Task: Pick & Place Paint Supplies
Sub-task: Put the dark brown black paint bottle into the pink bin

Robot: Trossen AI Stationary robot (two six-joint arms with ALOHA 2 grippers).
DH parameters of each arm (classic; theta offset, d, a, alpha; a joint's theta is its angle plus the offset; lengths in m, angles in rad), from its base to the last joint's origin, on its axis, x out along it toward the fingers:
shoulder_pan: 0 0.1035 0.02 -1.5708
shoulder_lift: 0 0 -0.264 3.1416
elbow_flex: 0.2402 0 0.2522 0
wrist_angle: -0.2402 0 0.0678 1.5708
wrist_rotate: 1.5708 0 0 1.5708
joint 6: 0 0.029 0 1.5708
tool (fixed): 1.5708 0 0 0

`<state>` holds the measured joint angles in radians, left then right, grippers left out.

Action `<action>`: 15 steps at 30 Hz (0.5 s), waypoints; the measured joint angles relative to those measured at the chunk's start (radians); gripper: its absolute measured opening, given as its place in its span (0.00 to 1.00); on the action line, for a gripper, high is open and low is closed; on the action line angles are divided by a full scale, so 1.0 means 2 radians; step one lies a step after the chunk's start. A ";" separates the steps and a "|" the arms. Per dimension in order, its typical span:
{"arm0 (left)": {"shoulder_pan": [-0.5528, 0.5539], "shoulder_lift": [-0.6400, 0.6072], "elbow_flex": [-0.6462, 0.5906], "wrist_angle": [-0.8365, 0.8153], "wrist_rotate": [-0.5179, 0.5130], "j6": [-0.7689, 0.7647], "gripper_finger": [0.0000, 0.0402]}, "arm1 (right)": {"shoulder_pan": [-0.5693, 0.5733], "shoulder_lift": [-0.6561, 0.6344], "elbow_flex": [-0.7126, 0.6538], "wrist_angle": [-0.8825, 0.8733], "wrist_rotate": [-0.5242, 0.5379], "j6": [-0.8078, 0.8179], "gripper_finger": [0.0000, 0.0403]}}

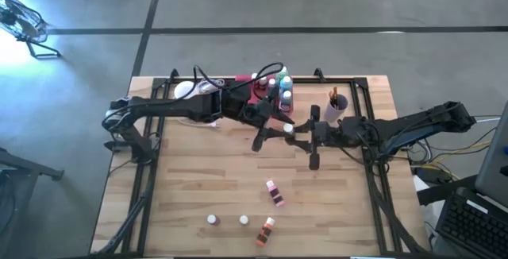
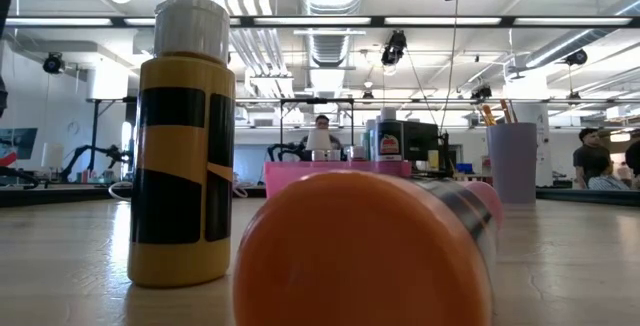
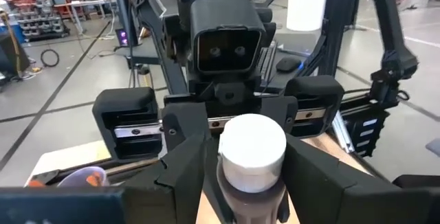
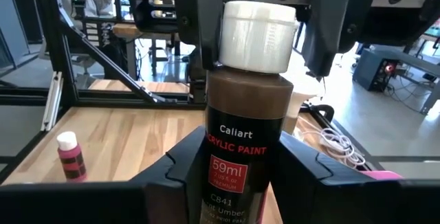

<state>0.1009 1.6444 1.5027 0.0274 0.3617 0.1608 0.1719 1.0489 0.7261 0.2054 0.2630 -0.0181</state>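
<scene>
The brown paint bottle carries the only legible text, seen in the right wrist view. On its dark label stand the brand "Callart" in white and, below it, "ACRYLIC PAINT". A red patch under that reads "59ml", with a smaller line beneath too small to read. Lower down, the code "C841" shows, and below it part of a colour name that seems to read "Umber". No other lettering can be read.
</scene>
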 joint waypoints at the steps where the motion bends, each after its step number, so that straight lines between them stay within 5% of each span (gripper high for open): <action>1: 0.000 0.000 0.001 -0.004 -0.004 0.003 0.46 | 0.000 0.000 0.000 0.000 0.000 0.000 0.31; 15: 0.000 -0.001 0.004 -0.014 -0.023 0.015 0.43 | 0.000 0.000 -0.001 0.000 0.002 0.000 0.31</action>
<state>0.1005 1.6432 1.5116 -0.0007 0.3149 0.1909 0.1711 1.0489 0.7250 0.2047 0.2661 -0.0177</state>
